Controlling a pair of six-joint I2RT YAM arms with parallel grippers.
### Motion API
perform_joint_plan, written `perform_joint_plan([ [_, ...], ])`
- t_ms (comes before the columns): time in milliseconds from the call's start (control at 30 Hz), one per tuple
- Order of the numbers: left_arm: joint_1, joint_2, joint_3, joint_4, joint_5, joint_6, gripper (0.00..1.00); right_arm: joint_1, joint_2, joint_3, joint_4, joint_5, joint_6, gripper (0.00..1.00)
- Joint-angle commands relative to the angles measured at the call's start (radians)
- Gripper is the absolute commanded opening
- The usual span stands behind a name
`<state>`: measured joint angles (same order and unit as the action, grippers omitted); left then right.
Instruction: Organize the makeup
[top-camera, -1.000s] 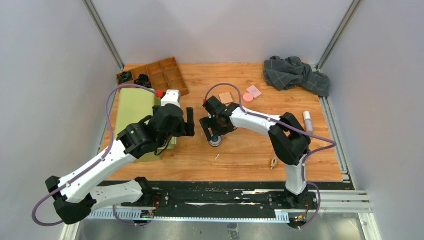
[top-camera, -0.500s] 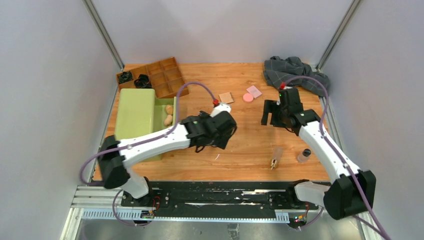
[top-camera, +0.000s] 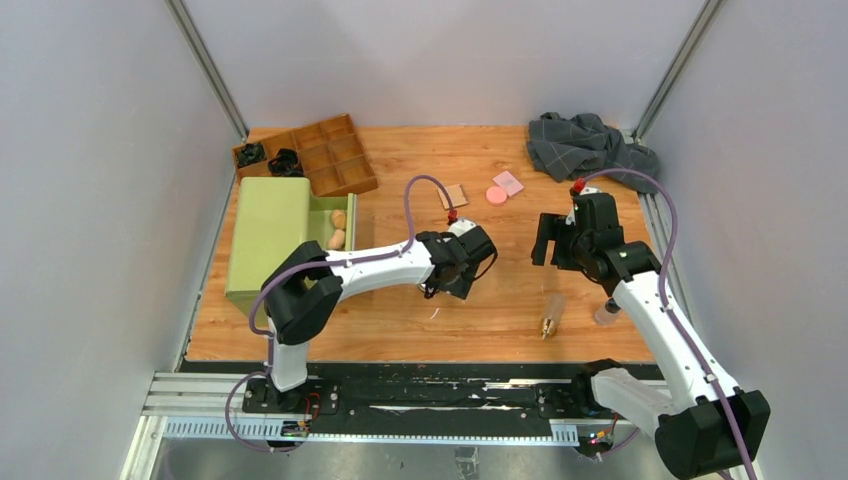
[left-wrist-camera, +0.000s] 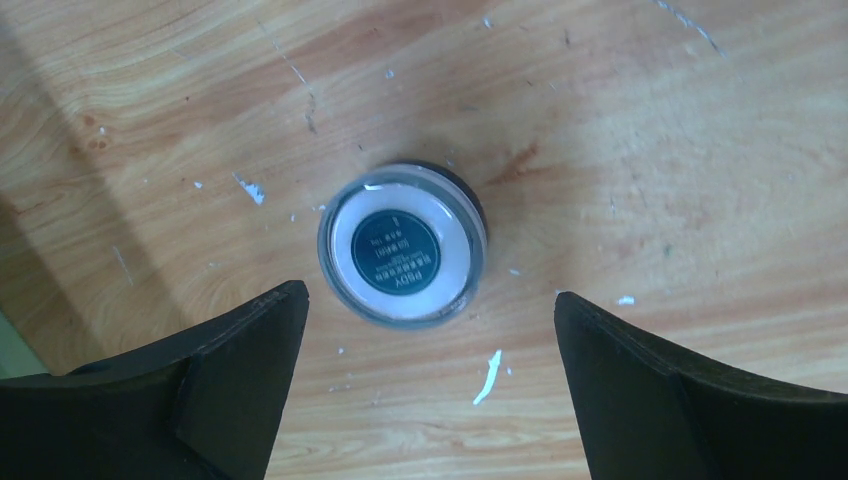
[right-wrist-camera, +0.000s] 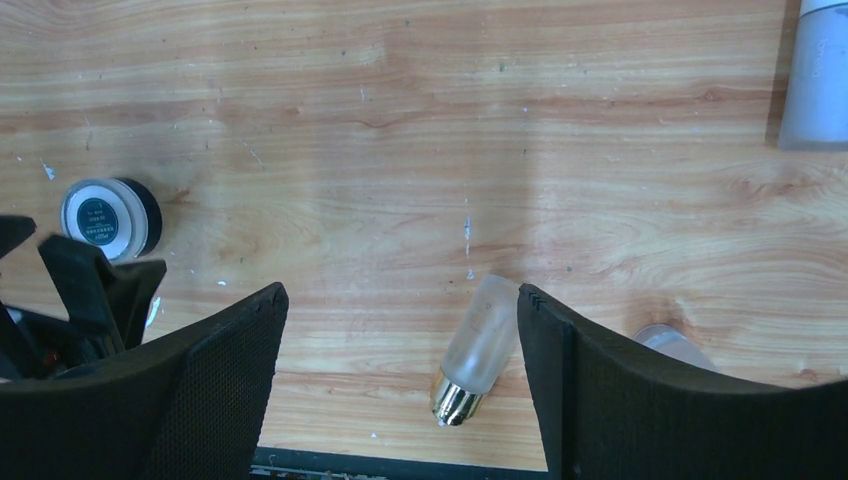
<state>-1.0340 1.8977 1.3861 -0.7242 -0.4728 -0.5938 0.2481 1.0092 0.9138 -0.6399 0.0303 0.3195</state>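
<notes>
The round black-silver compact (left-wrist-camera: 402, 243) stands on the wood just ahead of my open, empty left gripper (left-wrist-camera: 425, 300); it also shows in the right wrist view (right-wrist-camera: 105, 218). In the top view my left gripper (top-camera: 452, 278) hides it. My right gripper (right-wrist-camera: 400, 295) is open and empty above the clear tube (right-wrist-camera: 478, 350), which lies by the right finger. That tube (top-camera: 551, 312) and the black-capped bottle (top-camera: 607, 312) are near the front edge. The tan pad (top-camera: 456, 195), pink disc (top-camera: 496, 194) and pink pad (top-camera: 509, 182) lie at the back. Beige sponges (top-camera: 338, 228) sit in the green box (top-camera: 270, 240). The white-pink tube (right-wrist-camera: 812, 75) shows only in the right wrist view.
A wooden divider tray (top-camera: 345, 165) at the back left holds black items (top-camera: 285, 160). The grey checked cloth (top-camera: 590, 145) is bunched at the back right. The table's front edge (right-wrist-camera: 400, 465) is close below the clear tube.
My right gripper has left the compact at the centre and pulled back to the right, over the clear tube. My left gripper has swung from the green box to the compact.
</notes>
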Motion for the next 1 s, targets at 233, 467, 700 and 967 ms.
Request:
perform_joint_plan([
  [233, 0.092, 0.046, -0.064, 0.150, 0.099, -0.031, 0.92, -0.013, -0.020, -0.004, -0.060, -0.026, -0.011, 0.83],
  [467, 0.110, 0.063, -0.056, 0.142, 0.103, -0.008, 0.74, -0.012, 0.000, 0.011, -0.065, -0.012, -0.017, 0.83],
  [700, 0.111, -0.033, -0.058, 0.113, 0.043, 0.040, 0.60, -0.012, 0.034, 0.022, -0.050, -0.024, -0.018, 0.82],
  [967, 0.170, -0.370, -0.002, -0.068, -0.118, 0.091, 0.57, -0.013, 0.038, 0.020, -0.033, -0.030, -0.012, 0.81],
])
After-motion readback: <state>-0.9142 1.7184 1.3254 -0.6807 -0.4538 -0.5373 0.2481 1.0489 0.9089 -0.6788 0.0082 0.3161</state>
